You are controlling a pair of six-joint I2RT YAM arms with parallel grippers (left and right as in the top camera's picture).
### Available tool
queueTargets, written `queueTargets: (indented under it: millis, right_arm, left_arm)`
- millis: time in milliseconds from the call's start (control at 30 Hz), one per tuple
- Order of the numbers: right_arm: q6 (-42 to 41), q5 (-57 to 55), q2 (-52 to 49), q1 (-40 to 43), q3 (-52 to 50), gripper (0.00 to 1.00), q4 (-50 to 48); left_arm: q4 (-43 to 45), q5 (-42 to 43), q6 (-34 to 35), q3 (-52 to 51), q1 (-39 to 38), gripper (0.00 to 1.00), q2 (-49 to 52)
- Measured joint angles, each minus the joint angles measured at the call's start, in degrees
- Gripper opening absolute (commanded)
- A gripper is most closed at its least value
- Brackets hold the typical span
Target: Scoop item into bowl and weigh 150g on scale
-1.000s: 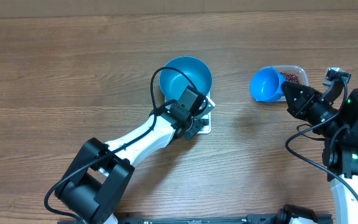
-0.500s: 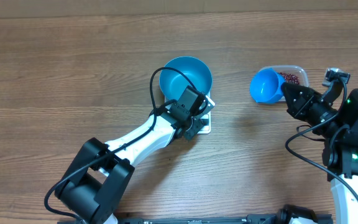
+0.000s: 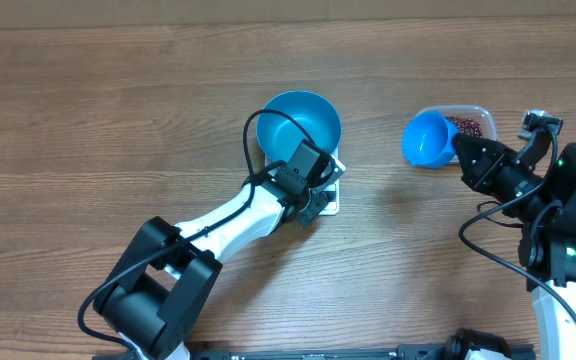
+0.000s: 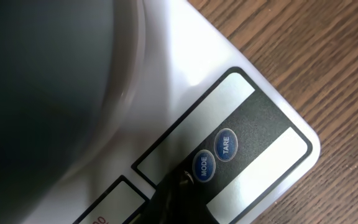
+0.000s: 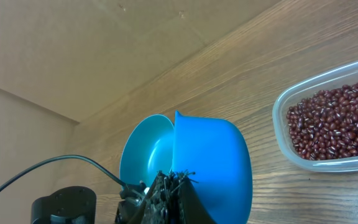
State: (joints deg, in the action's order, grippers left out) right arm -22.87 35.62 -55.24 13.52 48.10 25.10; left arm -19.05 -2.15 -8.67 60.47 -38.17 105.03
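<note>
Overhanging the tub (image 3: 489,113) of beans (image 3: 468,124): scoop (image 3: 426,138)

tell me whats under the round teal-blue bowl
The small white square kitchen scale, its MODE and TARE buttons showing by the shut left gripper. The round teal-blue bowl and the arm cover most of its platform.

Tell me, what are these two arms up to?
The left gripper, shut, has its tip at the MODE button of the scale, and the bowl sits empty on that scale. The right gripper holds the scoop, which looks empty, beside the tub of beans. No beans are in the bowl yet.
</note>
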Motion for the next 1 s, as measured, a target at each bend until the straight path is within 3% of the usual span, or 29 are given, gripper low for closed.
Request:
queueTargets:
  millis: [1000]
  right_arm:
    - [0.02, -0.04, 0.00, 0.00, 0.00, 0.04, 0.17]
  left_arm:
    - [1.07, 0.15, 1.09, 0.04, 0.00, 0.04, 0.42]
